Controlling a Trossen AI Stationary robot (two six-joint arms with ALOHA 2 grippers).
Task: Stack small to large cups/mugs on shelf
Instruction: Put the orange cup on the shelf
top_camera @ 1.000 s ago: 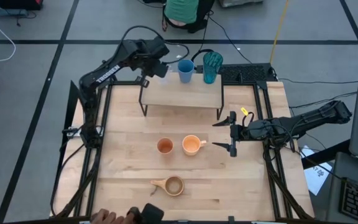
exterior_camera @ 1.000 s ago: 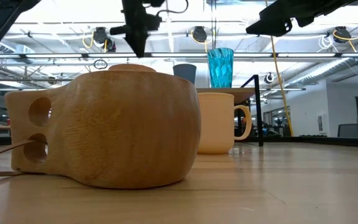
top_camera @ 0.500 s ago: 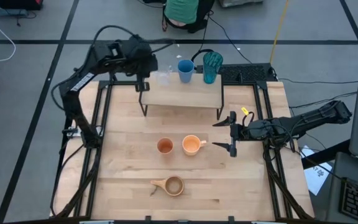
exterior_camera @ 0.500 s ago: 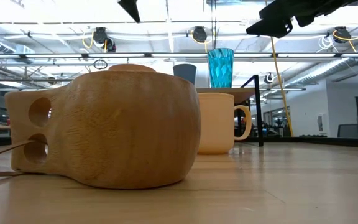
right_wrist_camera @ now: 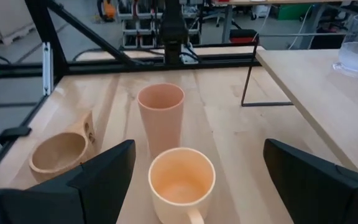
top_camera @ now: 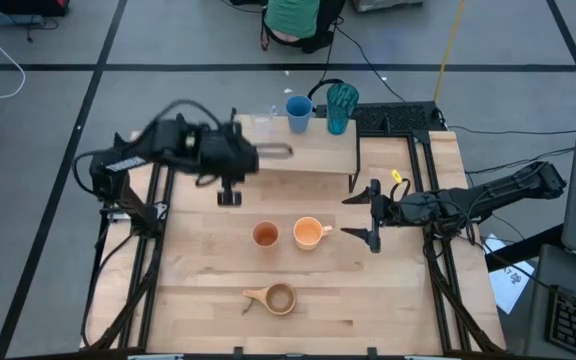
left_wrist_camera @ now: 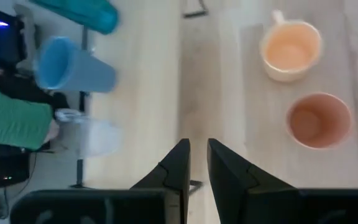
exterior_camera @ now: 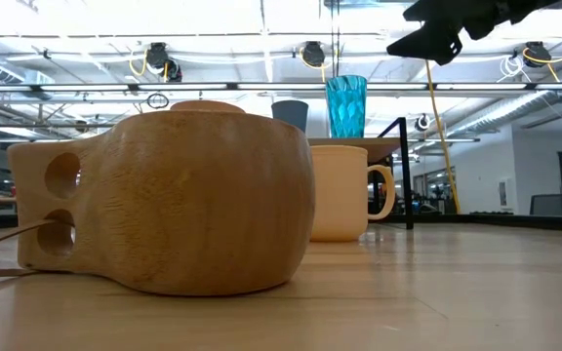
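The shelf [top_camera: 298, 152] stands at the table's far side. On its far edge stand the clear glass [top_camera: 261, 122], the blue cup [top_camera: 298, 112] and the teal tumbler [top_camera: 341, 107]. On the table stand the orange-brown tumbler [top_camera: 265, 235], the orange mug [top_camera: 309, 233] and, nearer, the wooden cup [top_camera: 279, 298]. My left gripper [top_camera: 284, 152] is slightly open and empty above the shelf's left part, pointing toward the table's right; in the left wrist view [left_wrist_camera: 197, 149] it holds nothing. My right gripper [top_camera: 372, 215] is open and empty, right of the orange mug [right_wrist_camera: 182, 183].
A person in a green top [top_camera: 293, 15] is beyond the table's far edge. Black frame rails [top_camera: 408, 120] run along the table's sides. Bare tabletop lies between the shelf and the two orange vessels [top_camera: 288, 195].
My left gripper has drawn back from the clear glass at the shelf's far left, gone toward the table's near edge and turned toward the right. It is now over the shelf's left part. The glass stays standing on the shelf.
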